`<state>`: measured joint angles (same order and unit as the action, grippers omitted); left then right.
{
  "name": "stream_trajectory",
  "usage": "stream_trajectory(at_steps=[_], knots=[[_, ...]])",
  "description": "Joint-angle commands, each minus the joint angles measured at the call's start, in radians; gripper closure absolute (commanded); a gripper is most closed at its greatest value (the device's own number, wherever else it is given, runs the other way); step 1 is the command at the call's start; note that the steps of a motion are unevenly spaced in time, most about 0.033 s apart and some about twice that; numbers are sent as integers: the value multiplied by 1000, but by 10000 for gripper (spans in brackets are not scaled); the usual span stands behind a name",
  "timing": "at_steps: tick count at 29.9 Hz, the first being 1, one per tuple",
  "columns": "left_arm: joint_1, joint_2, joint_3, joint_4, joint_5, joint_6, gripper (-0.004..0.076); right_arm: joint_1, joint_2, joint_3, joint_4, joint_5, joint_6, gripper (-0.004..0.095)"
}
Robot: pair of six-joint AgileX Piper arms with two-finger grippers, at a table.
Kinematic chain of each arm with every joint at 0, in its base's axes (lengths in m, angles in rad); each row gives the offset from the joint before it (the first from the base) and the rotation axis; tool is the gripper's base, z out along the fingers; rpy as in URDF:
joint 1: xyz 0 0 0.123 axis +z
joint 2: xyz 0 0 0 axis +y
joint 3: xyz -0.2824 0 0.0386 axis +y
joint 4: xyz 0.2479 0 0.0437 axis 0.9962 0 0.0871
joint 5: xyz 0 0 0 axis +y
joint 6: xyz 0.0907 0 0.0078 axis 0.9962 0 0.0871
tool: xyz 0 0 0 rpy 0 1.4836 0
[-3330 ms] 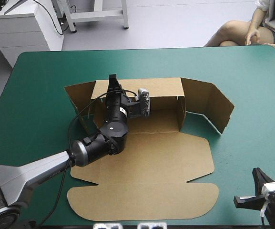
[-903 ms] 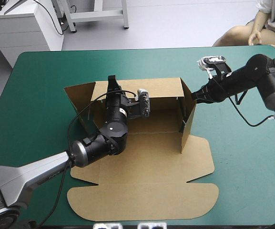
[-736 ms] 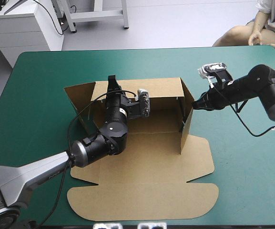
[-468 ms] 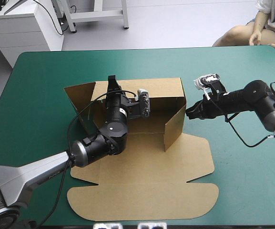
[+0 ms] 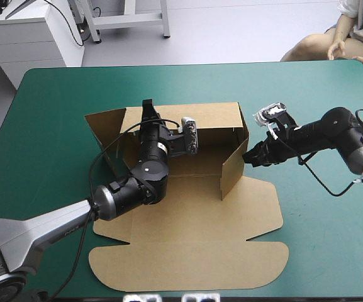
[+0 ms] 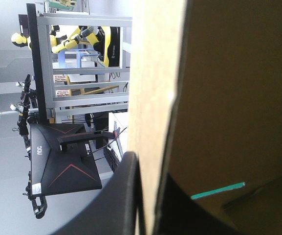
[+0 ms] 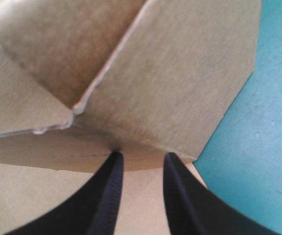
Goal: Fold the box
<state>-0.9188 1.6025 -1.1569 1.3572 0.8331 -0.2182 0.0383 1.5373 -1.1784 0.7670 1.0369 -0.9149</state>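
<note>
The brown box [image 5: 194,207] lies mid-table with its back wall [image 5: 194,118] raised and its wide lid flap [image 5: 187,264] flat toward the front edge. My left gripper [image 5: 148,108] is shut on the back wall's top edge. In the left wrist view the board [image 6: 228,73] runs between the left gripper's [image 6: 148,193] fingers. My right gripper [image 5: 247,155] is at the outer face of the right side flap [image 5: 233,165], which is swung inward. In the right wrist view the right gripper [image 7: 141,157] has its fingers slightly apart, tips against the box [image 7: 170,73], with nothing between them.
The box's left side flap [image 5: 102,129] stands angled outward. Bare teal-green cover [image 5: 55,126] surrounds the box on the left, far and right sides, and shows beside the flap [image 7: 248,147]. The lid flap ends close to the table's front edge.
My right arm came from the front right corner to the box's right side and pushed the side flap inward, from splayed out to swung across the box's right end. The left arm stayed put.
</note>
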Motion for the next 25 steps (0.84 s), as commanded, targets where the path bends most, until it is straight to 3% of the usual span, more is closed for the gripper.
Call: stream_trajectory(at_steps=[1,3,5,15,25], knots=[[-7,-44,-24,3,4,-27,732,-6,-37,-23,20,33,-10,310],[-7,-44,-24,3,4,-27,732,-6,-37,-23,12,24,-10,161],[-7,-44,-24,3,4,-27,732,-6,-37,-23,-4,8,-10,87],[-7,-44,-24,3,4,-27,732,50,-39,-19,8,-111,42,85],[-7,-44,-24,3,4,-27,732,221,-48,-19,-151,-287,247,85]])
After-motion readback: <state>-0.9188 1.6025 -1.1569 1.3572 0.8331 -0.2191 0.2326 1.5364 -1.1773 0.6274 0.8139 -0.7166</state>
